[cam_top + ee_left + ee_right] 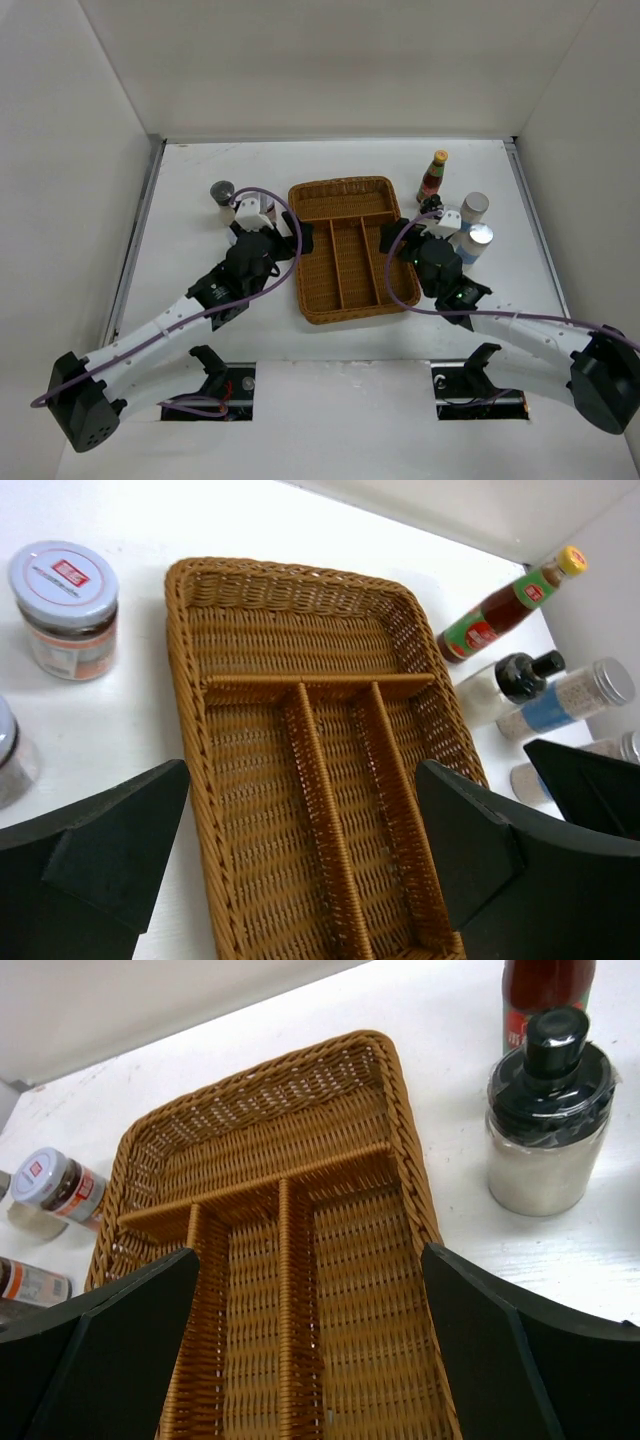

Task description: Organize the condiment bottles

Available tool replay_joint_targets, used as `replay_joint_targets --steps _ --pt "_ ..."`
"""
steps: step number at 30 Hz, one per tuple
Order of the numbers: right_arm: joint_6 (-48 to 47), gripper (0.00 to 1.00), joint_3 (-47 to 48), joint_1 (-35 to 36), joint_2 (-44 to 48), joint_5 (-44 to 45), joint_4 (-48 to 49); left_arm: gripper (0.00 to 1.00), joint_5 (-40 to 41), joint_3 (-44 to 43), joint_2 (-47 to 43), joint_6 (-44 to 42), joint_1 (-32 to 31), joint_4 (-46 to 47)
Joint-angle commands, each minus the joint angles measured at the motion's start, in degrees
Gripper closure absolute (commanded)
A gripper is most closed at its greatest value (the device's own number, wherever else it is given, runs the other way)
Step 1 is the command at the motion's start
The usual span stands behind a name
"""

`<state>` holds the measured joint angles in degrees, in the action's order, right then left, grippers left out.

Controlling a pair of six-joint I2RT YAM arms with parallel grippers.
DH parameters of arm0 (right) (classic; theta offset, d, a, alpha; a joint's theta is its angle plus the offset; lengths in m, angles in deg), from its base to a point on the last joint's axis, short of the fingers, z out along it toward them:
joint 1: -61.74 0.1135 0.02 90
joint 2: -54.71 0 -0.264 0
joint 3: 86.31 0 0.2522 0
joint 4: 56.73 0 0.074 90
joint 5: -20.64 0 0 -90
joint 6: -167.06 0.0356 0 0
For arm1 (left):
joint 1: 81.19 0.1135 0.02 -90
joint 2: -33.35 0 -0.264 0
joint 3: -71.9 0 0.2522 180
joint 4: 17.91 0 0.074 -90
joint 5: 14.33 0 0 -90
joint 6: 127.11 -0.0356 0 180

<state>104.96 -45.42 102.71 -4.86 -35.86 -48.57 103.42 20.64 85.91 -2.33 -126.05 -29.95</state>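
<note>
Crowding at right: slim red-sauce bottle [433,178], black-capped bottle [545,1110] and two silver-lidded canisters [475,208] stand close together on the tabletop [350,350], just beside the wicker tray [343,184]; reaching for one could topple a neighbour.
Left cluster: red-labelled jar [65,610] and grey-lidded shaker [222,193] stand left of the tray; nothing is in it yet.
Left hand [302,770]: spread wide, empty, at the tray's left edge.
Right hand [310,1250]: spread wide, empty, at the tray's right edge.
Arm clash: both hands face the tray from opposite sides, so they might collide if both reach over it together.
Tall bottle: it looks top-heavy and would likely tip if gripped high or set across a divider.
</note>
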Motion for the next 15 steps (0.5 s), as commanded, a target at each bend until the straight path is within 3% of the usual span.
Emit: replay_joint_targets --steps 1,8,9,11,13,14,15 --pt "0.84 0.0 0.11 0.56 -0.63 -1.68 3.84 0.0 3.45 -2.32 -1.66 -1.82 0.95 1.18" --pt "1.72 0.0 -0.07 0.29 -1.25 -4.13 4.45 0.0 7.14 -5.13 -0.18 -7.36 6.32 -0.66" --pt "1.81 0.04 -0.24 0.12 -1.16 -4.49 4.72 0.0 7.93 -5.57 0.44 -8.06 7.19 -0.4" --pt "1.89 0.26 -0.68 -0.41 -1.34 -5.45 5.42 0.0 8.55 -6.71 1.93 -8.51 9.48 -0.22" --pt "2.16 0.57 -0.77 -0.76 -1.16 -6.95 5.6 0.01 8.2 -7.5 3.69 -8.85 11.85 0.39" --pt "2.33 0.68 -0.68 -0.59 -1.16 -7.74 5.6 0.12 8.11 -7.77 4.57 -8.86 13.08 0.92" --pt "2.33 0.76 -0.51 -0.59 -1.42 -8.53 5.6 0.32 8.46 -8.12 5.44 -8.77 14.31 1.36"
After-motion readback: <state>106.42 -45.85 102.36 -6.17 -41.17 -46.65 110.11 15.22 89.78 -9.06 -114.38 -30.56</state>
